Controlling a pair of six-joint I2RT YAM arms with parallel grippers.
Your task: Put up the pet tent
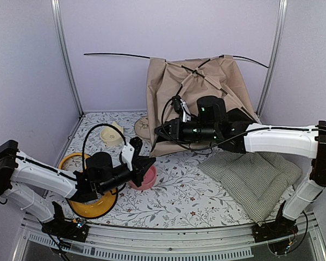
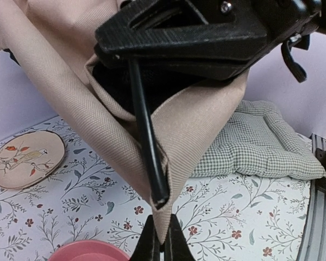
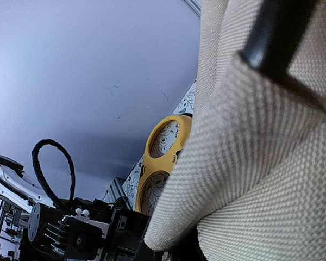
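Note:
The pet tent (image 1: 206, 87) stands half-collapsed at the back, beige fabric with thin black poles (image 1: 119, 55) sticking out at the top. My right gripper (image 1: 158, 131) is clamped on its lower left corner; in the left wrist view it grips fabric and pole from above (image 2: 195, 32). My left gripper (image 2: 163, 246) is shut on the tip of that fabric corner (image 2: 164, 225). A black pole end (image 2: 158, 193) shows bare just above. In the right wrist view the fabric (image 3: 261, 163) hides my right gripper's jaws, with the pole (image 3: 277, 32) at the top.
A green-checked cushion (image 1: 255, 176) lies right of the tent, also in the left wrist view (image 2: 266, 147). A pink bowl (image 1: 146, 178) sits under my left gripper. A yellow two-hole bowl stand (image 1: 92, 204) lies front left. A round bird coaster (image 2: 26, 159) and a cream dish (image 1: 113, 135) lie behind.

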